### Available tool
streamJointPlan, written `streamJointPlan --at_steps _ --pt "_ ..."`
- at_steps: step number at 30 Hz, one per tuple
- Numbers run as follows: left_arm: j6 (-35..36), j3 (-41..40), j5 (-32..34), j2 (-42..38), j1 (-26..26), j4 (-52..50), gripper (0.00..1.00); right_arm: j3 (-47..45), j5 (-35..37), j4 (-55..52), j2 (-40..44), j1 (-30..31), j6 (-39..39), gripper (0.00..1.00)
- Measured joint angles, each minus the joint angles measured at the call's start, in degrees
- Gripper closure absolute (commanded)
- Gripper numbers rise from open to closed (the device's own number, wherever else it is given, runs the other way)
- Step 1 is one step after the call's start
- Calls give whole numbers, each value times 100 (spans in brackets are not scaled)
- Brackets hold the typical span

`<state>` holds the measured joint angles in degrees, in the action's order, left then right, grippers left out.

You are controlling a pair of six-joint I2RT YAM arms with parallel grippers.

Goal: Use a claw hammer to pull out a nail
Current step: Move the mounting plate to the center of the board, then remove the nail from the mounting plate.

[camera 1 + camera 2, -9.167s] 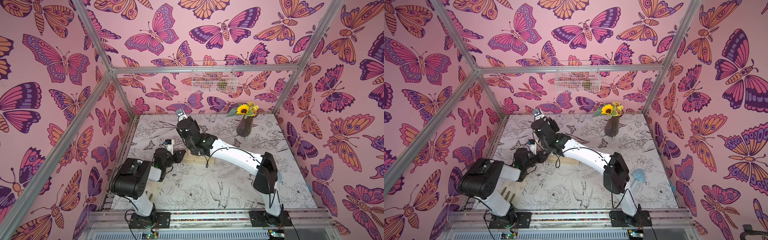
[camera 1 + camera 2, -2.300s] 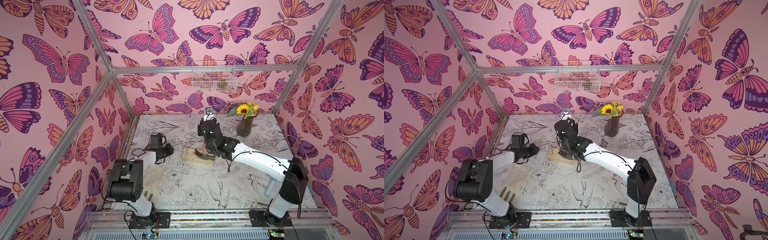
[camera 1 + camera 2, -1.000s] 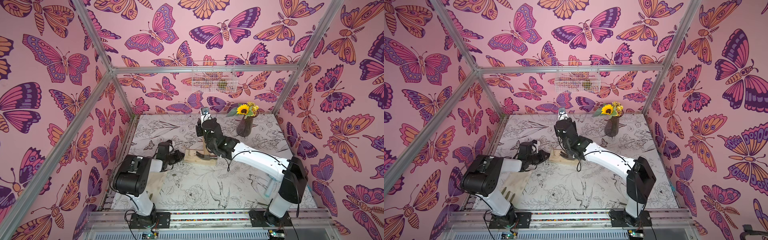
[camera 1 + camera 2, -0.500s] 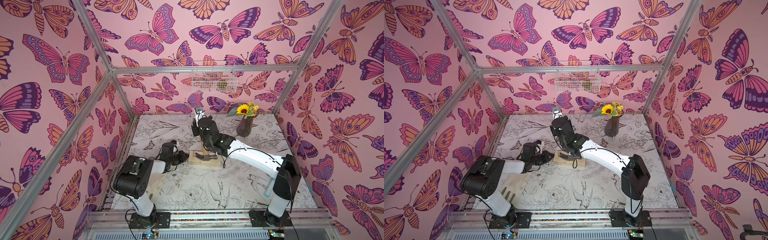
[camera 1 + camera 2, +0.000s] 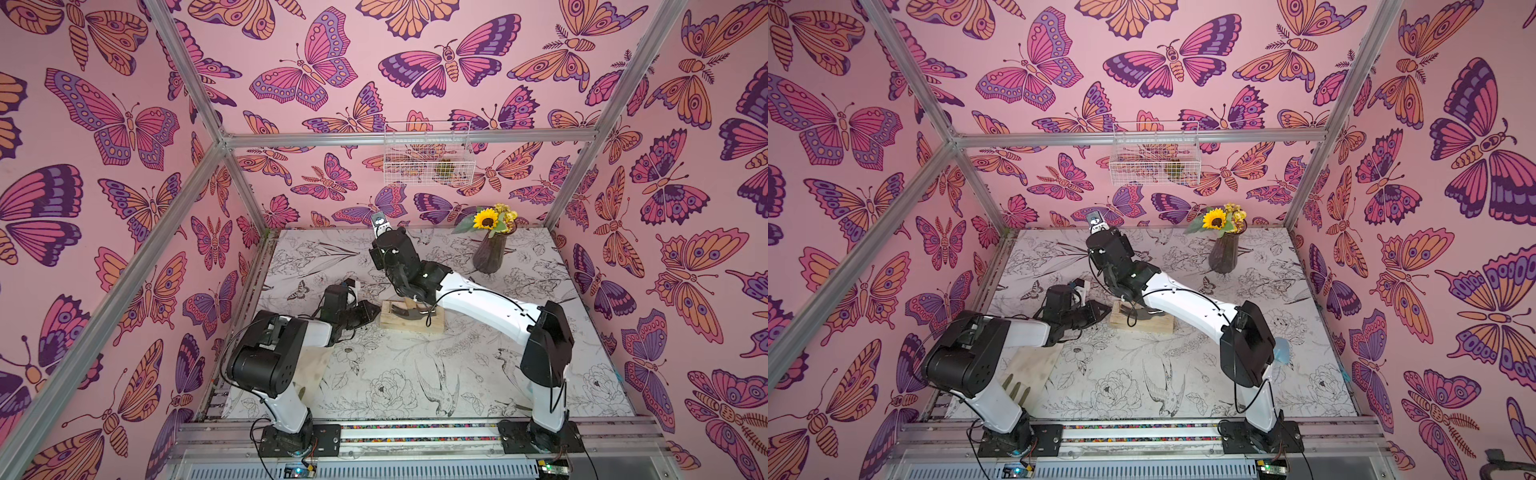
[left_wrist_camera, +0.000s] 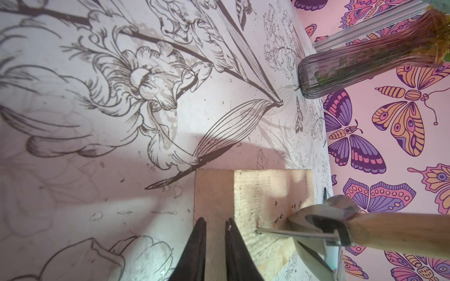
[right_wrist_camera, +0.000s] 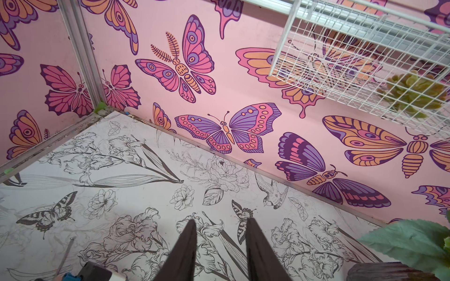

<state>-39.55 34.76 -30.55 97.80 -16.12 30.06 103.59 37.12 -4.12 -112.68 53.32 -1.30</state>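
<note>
A pale wooden block (image 5: 397, 327) (image 5: 1156, 326) (image 6: 263, 192) lies mid-table. From its top face a thin nail (image 6: 292, 234) sticks far out, its head caught in the fork of the claw hammer (image 6: 323, 219) (image 5: 405, 311). The hammer's wooden handle (image 6: 401, 228) rises steeply to my right gripper (image 7: 219, 220), which is shut on it. The grip itself lies out of the right wrist view. My left gripper (image 6: 214, 220) (image 5: 372, 311) has its fingers nearly together, with nothing between them. Their tips rest against the block's left end.
A dark vase with a sunflower (image 5: 490, 257) (image 5: 1225, 255) (image 6: 365, 65) stands at the back right. A white wire basket (image 5: 428, 158) (image 7: 365, 60) hangs on the back wall. A pale flat board (image 5: 1034, 365) lies front left under my left arm.
My right wrist has swung to the left with the hammer handle. My left gripper has slid right, up to the block's end.
</note>
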Motion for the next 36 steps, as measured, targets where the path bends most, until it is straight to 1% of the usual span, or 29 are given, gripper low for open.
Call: streamJointPlan --at_steps 9,23,36 --pt "-7 0 -155 17 -9 151 80 413 160 -168 -284 13 -269 100" --pt "-17 0 -164 68 -9 168 80 538 -369 -385 -297 2 -280 100" --pt "-15 0 -164 70 -9 168 80 544 -448 -402 -297 4 -295 100"
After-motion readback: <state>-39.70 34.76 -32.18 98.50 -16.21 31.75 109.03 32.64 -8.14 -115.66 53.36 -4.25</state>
